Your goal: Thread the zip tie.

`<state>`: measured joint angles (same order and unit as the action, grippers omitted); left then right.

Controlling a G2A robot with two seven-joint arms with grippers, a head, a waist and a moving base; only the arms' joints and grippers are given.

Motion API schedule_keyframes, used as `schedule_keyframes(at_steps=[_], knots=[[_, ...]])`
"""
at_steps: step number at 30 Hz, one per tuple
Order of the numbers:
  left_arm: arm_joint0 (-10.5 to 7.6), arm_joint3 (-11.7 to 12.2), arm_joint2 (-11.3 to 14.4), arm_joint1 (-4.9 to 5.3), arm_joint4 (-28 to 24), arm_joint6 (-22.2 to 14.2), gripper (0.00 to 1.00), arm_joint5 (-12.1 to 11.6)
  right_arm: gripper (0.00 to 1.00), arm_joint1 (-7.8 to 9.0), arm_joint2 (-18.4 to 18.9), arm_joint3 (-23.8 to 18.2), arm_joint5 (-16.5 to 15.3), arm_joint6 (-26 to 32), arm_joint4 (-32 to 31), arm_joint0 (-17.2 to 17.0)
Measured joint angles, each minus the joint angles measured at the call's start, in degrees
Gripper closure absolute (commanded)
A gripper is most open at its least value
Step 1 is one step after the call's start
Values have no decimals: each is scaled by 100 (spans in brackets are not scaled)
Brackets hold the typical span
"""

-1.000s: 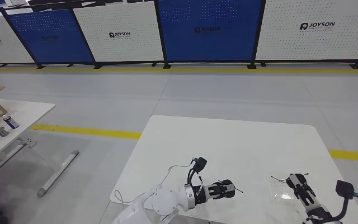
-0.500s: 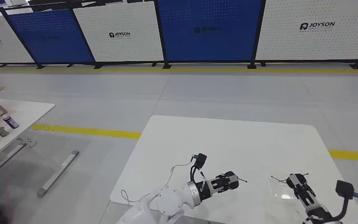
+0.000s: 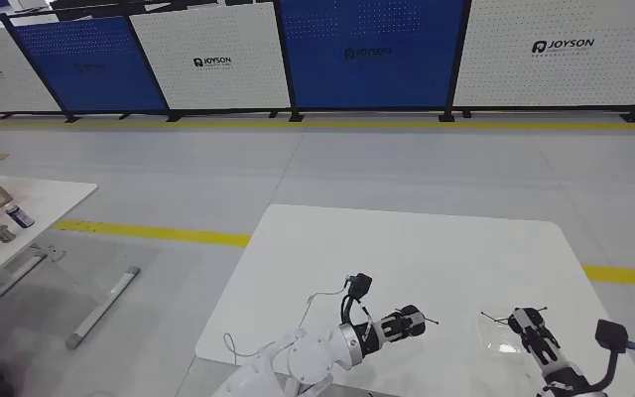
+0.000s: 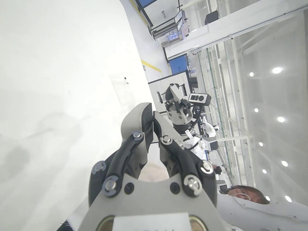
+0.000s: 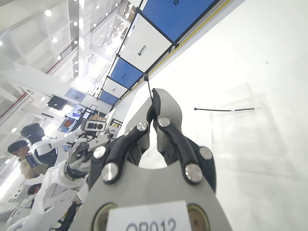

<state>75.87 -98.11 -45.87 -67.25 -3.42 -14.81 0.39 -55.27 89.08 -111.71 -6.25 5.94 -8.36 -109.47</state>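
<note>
My right gripper (image 5: 154, 97) is shut on a black zip tie (image 5: 148, 86), whose head sticks out past the fingertips. In the top view this gripper (image 3: 526, 320) hovers at the table's front right, over a clear tray (image 3: 504, 345). A second black zip tie (image 5: 223, 109) lies flat on that tray (image 5: 240, 133). My left gripper (image 3: 413, 322) is near the table's front middle, well to the left of the right one. Its fingers (image 4: 144, 118) are pressed together, and a thin black strip (image 3: 429, 321) pokes out of the tip towards the right gripper.
The white table (image 3: 397, 248) is bare behind both grippers, and its front edge runs just below them. A white cable (image 3: 298, 313) trails off the left arm near the table's left edge. Blue and white partition panels (image 3: 367, 55) stand far behind.
My left gripper has moved a little to the right and away from the front edge, carrying the black strip with it. The right gripper has kept still.
</note>
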Motion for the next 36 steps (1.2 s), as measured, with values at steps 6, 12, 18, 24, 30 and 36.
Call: schedule_keyframes(at_steps=[6, 12, 18, 24, 30, 36], knots=[[-320, 371, 245, -89, 278, -110, 100, -584, 100, 0, 0, 0, 0, 0, 0, 0], [-321, 373, 247, -88, 283, -119, 100, -551, 100, 0, 0, 0, 0, 0, 0, 0], [-302, 388, 328, -96, 781, 192, 100, -418, 100, 0, 0, 0, 0, 0, 0, 0], [-361, 609, 418, -167, 1364, 787, 100, -287, 100, 0, 0, 0, 0, 0, 0, 0], [-360, 636, 428, -184, 1169, 747, 100, -423, 100, -17, -11, -6, -90, -53, 102, -2], [-360, 635, 428, -184, 1170, 748, 100, -422, 100, -79, -154, 27, -571, -146, 234, -267]])
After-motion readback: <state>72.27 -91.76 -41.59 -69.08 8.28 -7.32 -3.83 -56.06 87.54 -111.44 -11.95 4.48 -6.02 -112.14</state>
